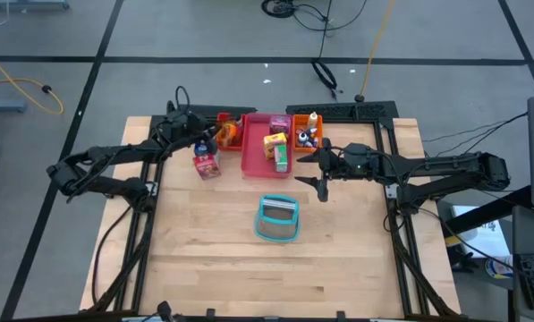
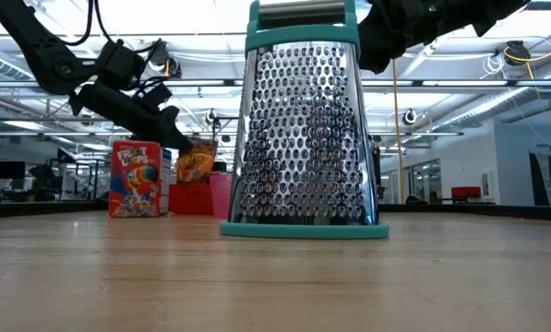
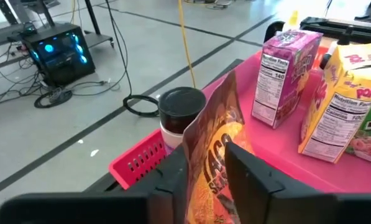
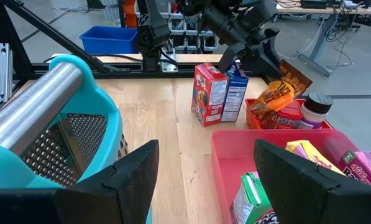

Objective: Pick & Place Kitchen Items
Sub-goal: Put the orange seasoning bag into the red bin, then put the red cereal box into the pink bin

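Red cereal box [image 2: 135, 178]: "FROOT LOOPS" on front, low view.
Purple carton [image 3: 283, 78]: "Nutrition Facts", "Calories 140" on side panel.
Yellow carton [image 3: 334, 102]: "Nutrition Facts" on side, "POP" in pink letters on front.
Orange snack bag [image 3: 213, 162]: big letters, only partly seen, cannot read whole word.

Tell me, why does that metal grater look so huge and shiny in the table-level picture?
Low view: the teal-framed metal grater stands nearest the lens, so it looms large, ceiling lights glinting off its steel. High view: the same grater looks small, lighting flat.
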Controlling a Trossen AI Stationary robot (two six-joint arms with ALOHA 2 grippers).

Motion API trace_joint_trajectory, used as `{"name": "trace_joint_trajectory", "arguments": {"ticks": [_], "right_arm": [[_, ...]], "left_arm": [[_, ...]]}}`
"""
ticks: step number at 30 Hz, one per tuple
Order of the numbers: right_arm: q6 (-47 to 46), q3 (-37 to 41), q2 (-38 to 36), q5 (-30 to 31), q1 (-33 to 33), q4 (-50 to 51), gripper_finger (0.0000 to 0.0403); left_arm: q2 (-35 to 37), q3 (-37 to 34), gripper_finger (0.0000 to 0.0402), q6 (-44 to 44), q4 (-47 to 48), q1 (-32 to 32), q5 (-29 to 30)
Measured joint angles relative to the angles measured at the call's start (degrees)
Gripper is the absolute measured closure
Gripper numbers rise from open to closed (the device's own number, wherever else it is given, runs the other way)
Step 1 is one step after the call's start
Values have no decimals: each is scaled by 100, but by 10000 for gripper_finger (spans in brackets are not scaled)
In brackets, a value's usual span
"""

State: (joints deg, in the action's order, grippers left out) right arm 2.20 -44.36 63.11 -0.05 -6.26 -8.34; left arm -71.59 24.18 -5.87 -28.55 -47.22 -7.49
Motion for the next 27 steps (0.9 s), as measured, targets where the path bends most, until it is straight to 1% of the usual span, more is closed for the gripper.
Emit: {"name": "trace_joint_trajectory", "arguments": {"ticks": [6, 10, 12, 16, 20, 24, 27], "right_arm": [[0, 0, 0, 0, 0, 4, 149], [0, 0, 0, 0, 0, 4, 149], [0, 0, 0, 0, 0, 7, 149], [8, 0, 0, 1, 0, 7, 149], [13, 0, 0, 0, 0, 4, 149], [20, 1, 0, 0, 0, 4, 149], [12, 0, 1, 0, 0, 7, 149]], "left_arm": [[0, 0, 264, 22, -205, 0, 17], [44, 2, 252, 39, -377, 0, 305], [127, 2, 248, 170, -402, 0, 268], [361, 1, 248, 196, -392, 1, -347], [690, 2, 249, 306, -265, 0, -741], [1078, 2, 249, 343, 254, 0, -1000], [1428, 2, 249, 348, 870, 0, -1434]]}}
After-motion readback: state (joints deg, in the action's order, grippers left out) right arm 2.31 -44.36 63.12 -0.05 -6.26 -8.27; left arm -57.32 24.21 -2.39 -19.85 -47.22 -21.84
